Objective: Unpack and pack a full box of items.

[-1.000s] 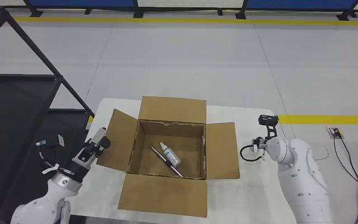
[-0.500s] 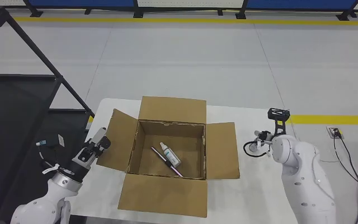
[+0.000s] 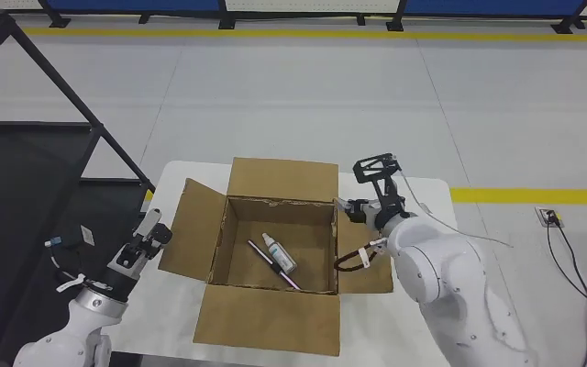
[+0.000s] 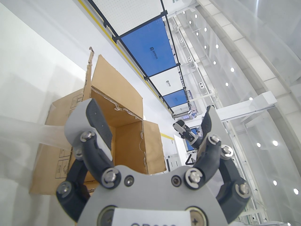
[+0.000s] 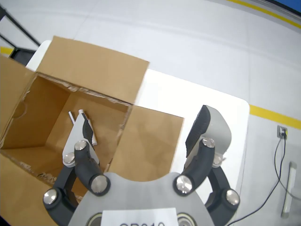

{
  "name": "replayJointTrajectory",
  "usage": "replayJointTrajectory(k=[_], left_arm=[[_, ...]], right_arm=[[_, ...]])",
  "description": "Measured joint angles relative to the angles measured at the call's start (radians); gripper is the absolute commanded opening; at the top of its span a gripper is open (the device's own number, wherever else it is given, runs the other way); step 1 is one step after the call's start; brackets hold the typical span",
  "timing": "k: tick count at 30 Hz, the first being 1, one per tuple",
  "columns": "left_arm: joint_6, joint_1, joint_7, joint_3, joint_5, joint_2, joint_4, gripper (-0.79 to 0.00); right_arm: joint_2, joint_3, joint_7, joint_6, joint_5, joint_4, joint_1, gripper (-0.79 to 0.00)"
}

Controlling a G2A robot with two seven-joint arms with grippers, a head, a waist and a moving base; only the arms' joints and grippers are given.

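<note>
Well, some things are hard to see here. From the right wrist, one finger (image 5: pixel 87 130) of the right gripper (image 5: pixel 142 112) covers most of what lies in the box (image 5: pixel 94 62). Just a white tip and a thin white edge peek out past it, and I cannot tell which thing is which there. From the left wrist, the box (image 4: pixel 127 128) shows a side wall and its raised flaps. Its floor is hidden, so what is inside cannot be seen.

From the top it is clearer. The box (image 3: pixel 280 316) stands open on the white table (image 3: pixel 417 193) with all four flaps folded out. A small white bottle (image 3: pixel 276 247) lies on the box floor. A thin pinkish-purple pen (image 3: pixel 272 263) lies just beside it, slanted the same way. The right arm covers part of the flap on its side.

The right gripper (image 3: pixel 377 168) hangs in the air over that flap, near the box rim. Its fingers are spread wide with nothing between them. The bottle and pen lie down inside the box, apart from it, near the box's middle.

The left gripper (image 3: pixel 151 227) is outside the box, just past the flap on the other side. Its fingers (image 4: pixel 94 116) are wide apart too, and it holds nothing. The bottle and pen are well apart from it, with the flap and the box wall in between.
</note>
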Motion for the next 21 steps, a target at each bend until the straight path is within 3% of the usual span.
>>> replayJointTrajectory(k=[6,13,21], left_arm=[[0.000,0.015,0.017,-0.013,-0.015,0.000,-0.008,0.000],[0.000,0.015,0.017,-0.013,-0.015,0.000,-0.008,0.000],[0.000,0.015,0.017,-0.013,-0.015,0.000,-0.008,0.000]], right_arm=[[-0.041,-0.184,0.019,-0.091,0.138,0.171,0.117,0.000],[-0.113,-0.380,-0.030,-0.112,0.250,0.435,0.242,0.000],[-0.211,-0.528,-0.104,-0.120,0.356,0.770,0.367,0.000]])
